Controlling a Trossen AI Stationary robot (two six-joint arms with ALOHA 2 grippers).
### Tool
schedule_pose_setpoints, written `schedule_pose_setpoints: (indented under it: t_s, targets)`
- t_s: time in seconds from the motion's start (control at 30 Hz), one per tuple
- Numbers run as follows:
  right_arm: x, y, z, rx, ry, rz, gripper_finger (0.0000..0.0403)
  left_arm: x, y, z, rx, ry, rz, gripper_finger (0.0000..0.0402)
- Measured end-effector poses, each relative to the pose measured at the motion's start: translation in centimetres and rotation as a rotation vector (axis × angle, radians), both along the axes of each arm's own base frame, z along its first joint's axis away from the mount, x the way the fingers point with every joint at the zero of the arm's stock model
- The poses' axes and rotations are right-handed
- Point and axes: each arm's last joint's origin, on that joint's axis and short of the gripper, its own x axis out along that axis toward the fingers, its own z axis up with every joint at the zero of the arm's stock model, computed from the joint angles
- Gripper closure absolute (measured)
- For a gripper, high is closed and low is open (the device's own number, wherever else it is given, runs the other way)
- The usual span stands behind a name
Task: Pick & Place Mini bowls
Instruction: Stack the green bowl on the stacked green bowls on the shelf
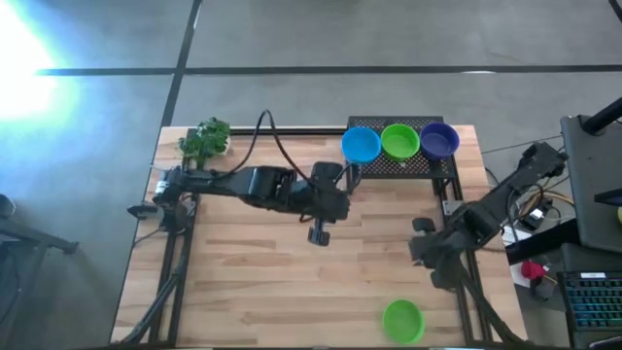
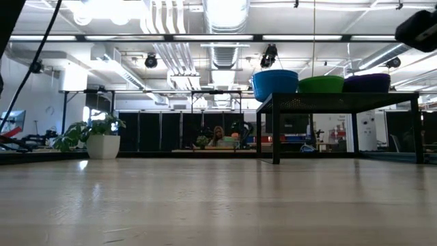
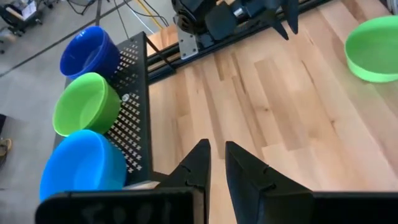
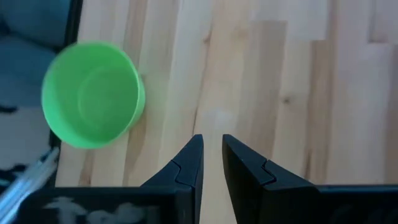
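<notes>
1. The left tool hangs over the middle of the worktop, its fingers a narrow gap apart with nothing between them.
2. On the black perforated rack at the far edge stand three mini bowls touching in a row: the blue bowl, the green bowl and the purple bowl.
3. A loose green bowl sits upright at the near edge, right of centre.
4. The right tool hovers near that loose bowl, fingers slightly apart and empty.
5. These bowls look light, stiff and glossy, so probably slippery. The wall seems thin: I would pinch the rim, one finger inside and one outside, gently.
</notes>
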Motion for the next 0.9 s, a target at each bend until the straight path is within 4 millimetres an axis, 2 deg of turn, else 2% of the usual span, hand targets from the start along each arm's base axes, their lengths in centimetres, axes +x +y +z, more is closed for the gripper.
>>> schedule_pose_setpoints:
  t_s: [0.23, 0.47, 0.9]
  targets:
    - [0.9, 2.3, -1.8, -0.045, 0.053, 0.061, 0.0346, -0.1, -1.1, -0.3, -0.003, 0.004, -0.004, 0.0358]
    - [1.6, 3.5, -2.9, -0.051, 0.078, 0.050, 0.0346, -0.1, -1.1, -0.3, -0.003, 0.004, -0.004, 0.0358]
    - [2.2, 6.7, -3.9, -0.005, -0.021, 0.123, 0.0346, -0.1, -1.1, -0.3, 0.011, 0.006, -0.014, 0.0358]
